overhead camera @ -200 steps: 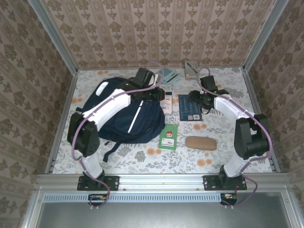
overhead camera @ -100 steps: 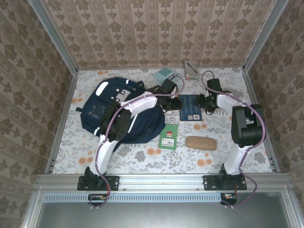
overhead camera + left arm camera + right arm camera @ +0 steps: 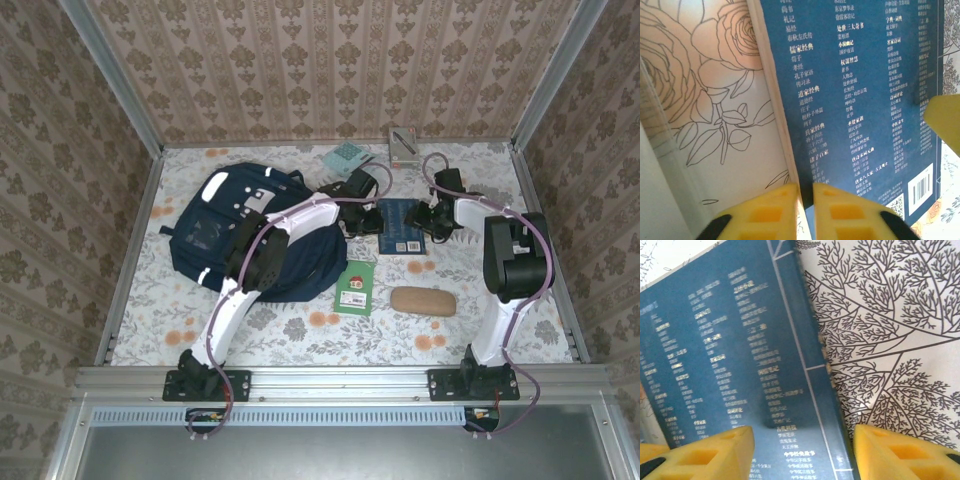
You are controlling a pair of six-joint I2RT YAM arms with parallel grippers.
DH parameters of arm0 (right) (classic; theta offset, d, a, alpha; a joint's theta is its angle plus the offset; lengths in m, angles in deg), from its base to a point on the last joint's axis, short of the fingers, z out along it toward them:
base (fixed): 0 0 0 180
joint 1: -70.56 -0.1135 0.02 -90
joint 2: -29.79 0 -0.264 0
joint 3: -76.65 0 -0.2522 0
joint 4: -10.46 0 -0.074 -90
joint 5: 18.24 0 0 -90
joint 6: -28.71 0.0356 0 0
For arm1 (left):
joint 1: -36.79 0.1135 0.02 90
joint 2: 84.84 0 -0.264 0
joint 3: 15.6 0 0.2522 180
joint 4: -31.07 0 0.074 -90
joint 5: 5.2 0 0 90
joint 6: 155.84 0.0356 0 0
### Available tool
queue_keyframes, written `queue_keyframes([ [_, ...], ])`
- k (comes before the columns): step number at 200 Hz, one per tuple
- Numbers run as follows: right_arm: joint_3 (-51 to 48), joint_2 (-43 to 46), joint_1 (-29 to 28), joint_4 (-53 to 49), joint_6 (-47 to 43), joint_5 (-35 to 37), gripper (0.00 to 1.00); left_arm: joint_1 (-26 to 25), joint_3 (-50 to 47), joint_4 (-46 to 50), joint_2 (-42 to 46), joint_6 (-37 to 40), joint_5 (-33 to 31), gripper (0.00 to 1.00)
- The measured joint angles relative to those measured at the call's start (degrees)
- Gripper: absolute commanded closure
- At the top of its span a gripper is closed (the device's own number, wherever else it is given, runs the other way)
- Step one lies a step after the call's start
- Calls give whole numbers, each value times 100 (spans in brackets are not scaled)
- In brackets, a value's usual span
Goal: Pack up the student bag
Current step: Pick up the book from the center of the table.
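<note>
Floral table under barcoded blue book

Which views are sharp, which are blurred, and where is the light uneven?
Left wrist: the print on the blue book is sharp, the yellow fingers soft, a pinkish glow on the tablecloth. Right wrist: print slightly blurred. Top external: even light, soft shadows.

Top view was lit evenly & softly from above, w/ faint shadows cast under arms. Warm pinkish glare was seen upper-left in left wrist view. Left gripper & right gripper were blurred; blue book print was softened, shaded low down
</note>
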Motion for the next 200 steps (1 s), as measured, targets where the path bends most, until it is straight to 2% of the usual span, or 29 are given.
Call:
queue_keyframes([
  [45, -15, -15, 118, 120, 0, -516, 45, 44, 83, 151, -28, 13, 11, 91],
  [93, -531, 52, 278, 1040, 247, -1639, 46, 260, 120, 343, -28, 144, 15, 91],
  [117, -614, 59, 374, 1296, 426, -2033, 52, 299, 164, 452, -28, 286, 4, 91],
  [131, -614, 63, 407, 1408, 483, -2227, 52, 302, 195, 520, -31, 374, 4, 91],
  [154, -614, 63, 267, 1652, 597, -2844, 52, 269, 240, 516, -76, 525, 164, 91],
  [179, -614, 63, 157, 1740, 632, -3191, 53, 227, 256, 570, -101, 684, 304, 91],
  [188, -601, 63, 149, 1709, 619, -3206, 56, 221, 267, 608, -122, 730, 341, 91],
  [200, -562, 63, 151, 1604, 581, -3198, 67, 214, 293, 627, -142, 782, 376, 91],
])
